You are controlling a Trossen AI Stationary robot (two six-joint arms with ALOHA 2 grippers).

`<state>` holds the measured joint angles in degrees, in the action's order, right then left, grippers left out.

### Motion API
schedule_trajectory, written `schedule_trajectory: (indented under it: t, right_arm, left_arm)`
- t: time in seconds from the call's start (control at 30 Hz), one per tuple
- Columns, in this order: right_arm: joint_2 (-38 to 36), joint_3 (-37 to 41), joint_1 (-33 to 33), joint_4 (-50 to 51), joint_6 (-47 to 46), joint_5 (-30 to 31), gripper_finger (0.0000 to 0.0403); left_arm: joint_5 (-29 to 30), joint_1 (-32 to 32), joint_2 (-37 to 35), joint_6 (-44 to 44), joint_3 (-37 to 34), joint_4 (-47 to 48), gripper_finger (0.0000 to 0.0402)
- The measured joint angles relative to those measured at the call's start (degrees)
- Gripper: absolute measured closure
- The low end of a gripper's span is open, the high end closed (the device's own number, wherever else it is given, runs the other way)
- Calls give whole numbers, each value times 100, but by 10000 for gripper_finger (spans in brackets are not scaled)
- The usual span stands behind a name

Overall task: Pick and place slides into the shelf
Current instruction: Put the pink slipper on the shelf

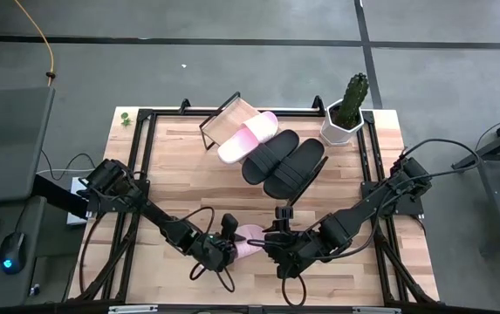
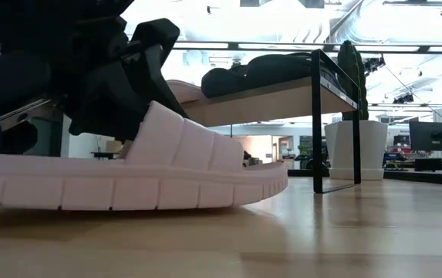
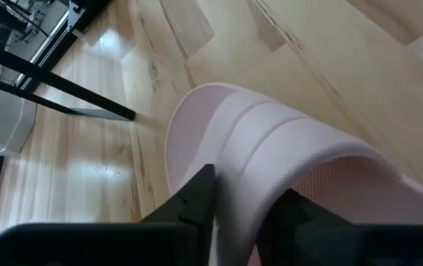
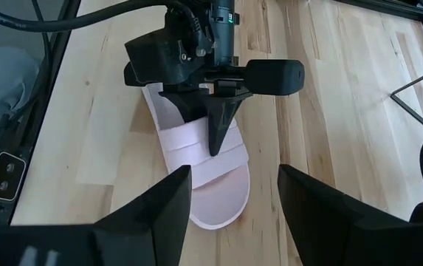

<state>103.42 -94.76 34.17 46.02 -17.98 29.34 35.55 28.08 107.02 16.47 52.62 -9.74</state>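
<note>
- The left gripper [image 4: 215, 125] is low at the table's near edge, its fingers [image 3: 196, 203] pinching the strap of a loose pink slide [image 4: 204, 166]: one finger is outside the strap and the other is tucked under it.
- That slide lies flat on the wooden table [image 1: 171, 174], directly under the left gripper, sole down.
- The right gripper [image 4: 233, 196] hovers just beside it, on the far side of the slide from the left arm, with its jaws about half open and nothing between them.
- Both arms crowd the same slide, the right one's fingertips close to its toe end.
- Ahead of both grippers, toward the back of the table, stands the shelf [image 1: 223, 122], slanted, on a thin black frame.
- The other pink slide [image 1: 248, 137] rests on its board.
- The black pair [image 1: 283, 163] lies next to it, on the shelf's right part.
- A white pot with a cactus [image 1: 345, 112] stands just beyond the black pair, off to the right gripper's side.
</note>
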Motion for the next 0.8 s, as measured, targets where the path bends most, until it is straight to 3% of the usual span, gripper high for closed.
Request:
schedule_trajectory:
  t: [0.27, 0.37, 0.6, 0.8]
  right_arm:
    - [0, 0, 0, 0, 0, -2, 210]
    - [0, 0, 0, 0, 0, -4, 210]
    - [0, 0, -1, 2, 0, -9, 210]
    - [0, 0, 0, 7, 133, 0, 210]
  left_arm:
    - [9, 0, 0, -22, 0, -33, 395]
    - [39, 0, 0, -22, 0, -62, 392]
    - [731, 7, 0, -37, 269, 142, 382]
    - [1072, 7, 0, -28, 841, 1117, 397]
